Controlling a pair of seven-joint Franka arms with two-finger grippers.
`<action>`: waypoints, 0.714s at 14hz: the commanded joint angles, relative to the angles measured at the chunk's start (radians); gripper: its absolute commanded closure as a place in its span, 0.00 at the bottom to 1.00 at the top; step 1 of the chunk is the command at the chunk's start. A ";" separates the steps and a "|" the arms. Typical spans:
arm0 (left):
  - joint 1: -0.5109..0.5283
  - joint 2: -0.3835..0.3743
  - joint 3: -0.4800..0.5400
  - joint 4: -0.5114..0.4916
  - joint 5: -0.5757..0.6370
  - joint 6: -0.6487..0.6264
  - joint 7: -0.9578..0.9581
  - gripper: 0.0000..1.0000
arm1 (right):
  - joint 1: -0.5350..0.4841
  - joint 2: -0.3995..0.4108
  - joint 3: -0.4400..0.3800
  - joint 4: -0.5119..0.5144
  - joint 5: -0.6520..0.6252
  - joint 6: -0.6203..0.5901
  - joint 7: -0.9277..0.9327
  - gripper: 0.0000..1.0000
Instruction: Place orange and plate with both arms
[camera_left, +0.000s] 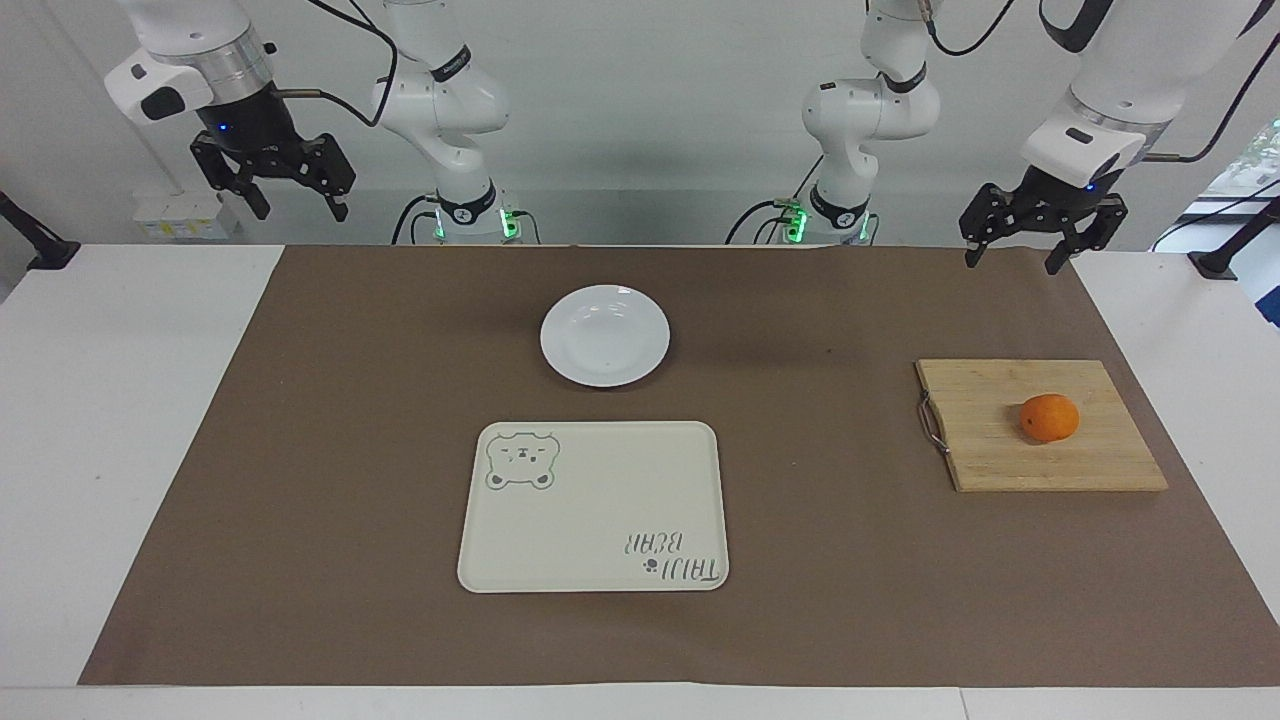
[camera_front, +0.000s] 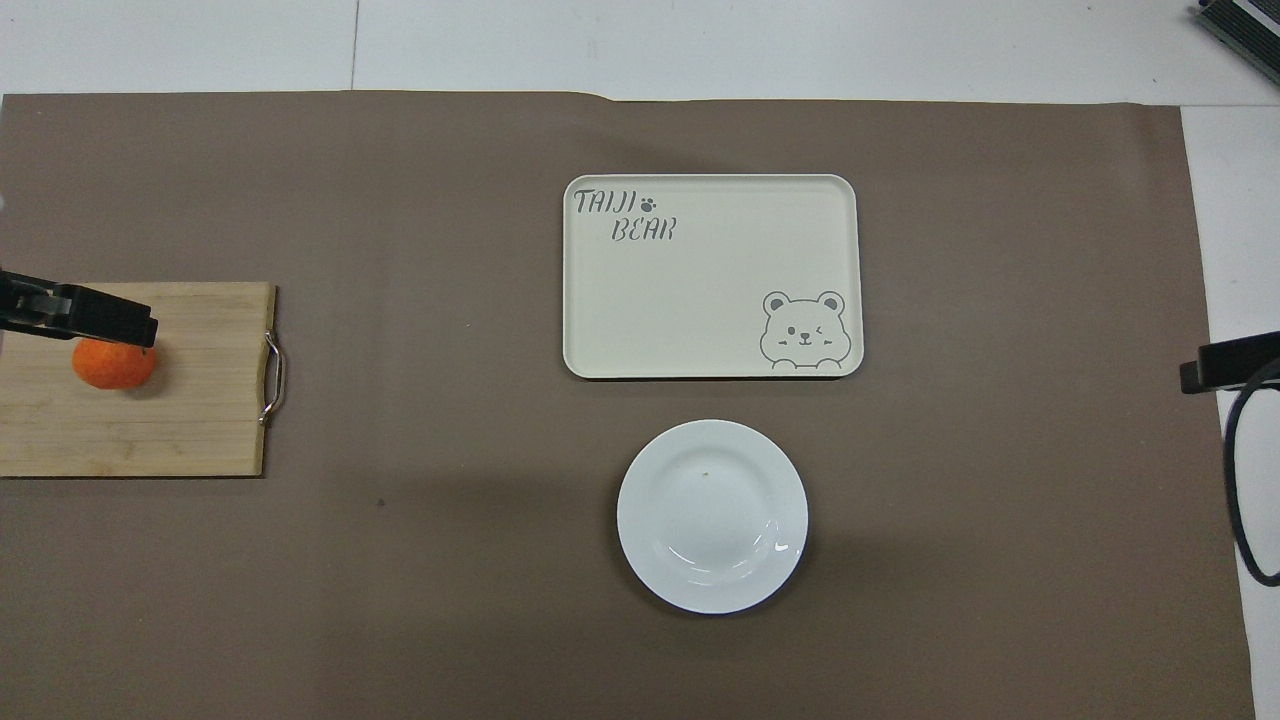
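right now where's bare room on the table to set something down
The tray is bare, and so is the plate, nearer the robots than it. Brown mat lies open between tray and cutting board, and toward the right arm's end. The board carries the orange. Both the left gripper and right gripper hang raised.

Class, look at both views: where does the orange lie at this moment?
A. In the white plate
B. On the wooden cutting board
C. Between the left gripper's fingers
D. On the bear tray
B: the orange rests on the wooden cutting board toward the left arm's end of the table, with the left gripper raised and holding nothing.
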 joint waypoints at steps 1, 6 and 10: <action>0.012 -0.017 -0.003 -0.014 -0.011 -0.010 0.007 0.00 | -0.010 0.000 0.000 0.007 -0.008 -0.002 0.003 0.00; 0.011 -0.017 -0.005 -0.015 -0.009 -0.004 0.004 0.00 | -0.010 -0.002 -0.001 0.006 -0.008 -0.002 0.006 0.00; -0.002 -0.020 -0.006 -0.020 -0.009 -0.005 0.006 0.00 | -0.010 -0.002 -0.001 0.007 -0.007 -0.004 0.008 0.00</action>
